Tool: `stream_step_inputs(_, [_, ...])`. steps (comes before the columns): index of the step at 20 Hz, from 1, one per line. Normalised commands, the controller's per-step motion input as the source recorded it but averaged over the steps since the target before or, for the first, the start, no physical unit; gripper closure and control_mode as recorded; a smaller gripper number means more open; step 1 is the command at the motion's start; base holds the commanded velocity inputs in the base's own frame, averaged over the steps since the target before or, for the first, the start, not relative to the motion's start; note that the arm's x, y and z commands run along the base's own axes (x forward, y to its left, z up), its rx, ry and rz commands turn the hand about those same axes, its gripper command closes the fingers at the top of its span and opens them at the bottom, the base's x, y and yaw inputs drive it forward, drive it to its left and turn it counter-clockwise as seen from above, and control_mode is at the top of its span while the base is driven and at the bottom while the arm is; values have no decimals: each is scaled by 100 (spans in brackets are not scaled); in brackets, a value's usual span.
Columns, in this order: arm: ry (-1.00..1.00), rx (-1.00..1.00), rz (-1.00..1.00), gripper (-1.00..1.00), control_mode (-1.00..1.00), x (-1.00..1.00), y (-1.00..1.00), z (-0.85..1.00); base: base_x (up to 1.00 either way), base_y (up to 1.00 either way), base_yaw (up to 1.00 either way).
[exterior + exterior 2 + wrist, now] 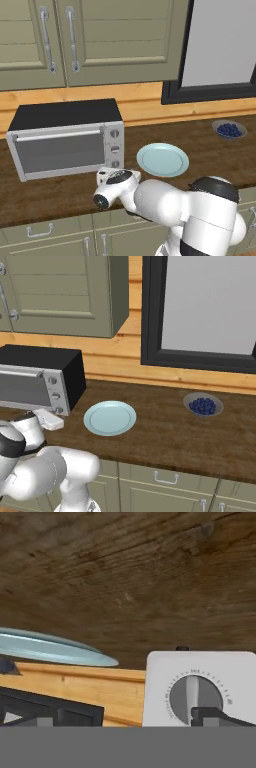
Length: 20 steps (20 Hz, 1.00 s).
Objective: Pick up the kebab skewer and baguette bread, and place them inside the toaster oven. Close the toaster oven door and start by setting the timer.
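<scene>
- The toaster oven [65, 137] sits on the wooden counter [210, 160] at about 9 o'clock in the left base view, its back close to the wooden wall strip.
- The toaster oven door [60, 150] is shut, its bar handle [57, 135] along the top edge; what is inside cannot be seen through the dark glass.
- The gripper [106, 175] is low in front of the oven's bottom right corner, just beside the lowest knob [114, 163].
- In the hand view a finger tip [215, 716] lies over the lower right of that knob [195, 699]; whether the fingers are spread or pinching it cannot be told.
- The pale blue plate [162, 159] lies at 3 o'clock of the oven, just beside it and near the gripper; nothing lies on it.
- A small bowl [229, 129] holding blueberries [203, 405] stands at 2 o'clock of the plate, well apart from it, near the dark window frame [195, 358].
- Open counter stretches between plate and bowl, and along the front edge toward the right.
- Closed cabinets [95, 40] hang above the oven.
</scene>
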Motion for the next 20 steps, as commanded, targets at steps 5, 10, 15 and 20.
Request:
stream_step_inputs(5, [-1,0,11,-100,-100,14,39,-4,0,0,0])
stream_step_inputs(10, [-2,0,1,-100,-100,0,56,-7,0,0,0])
stream_step_inputs(15, [-5,0,0,-100,-100,9,3,-7,0,0,0])
stream_step_inputs(20, [-3,0,0,-100,-100,3,0,-7,0,0,0])
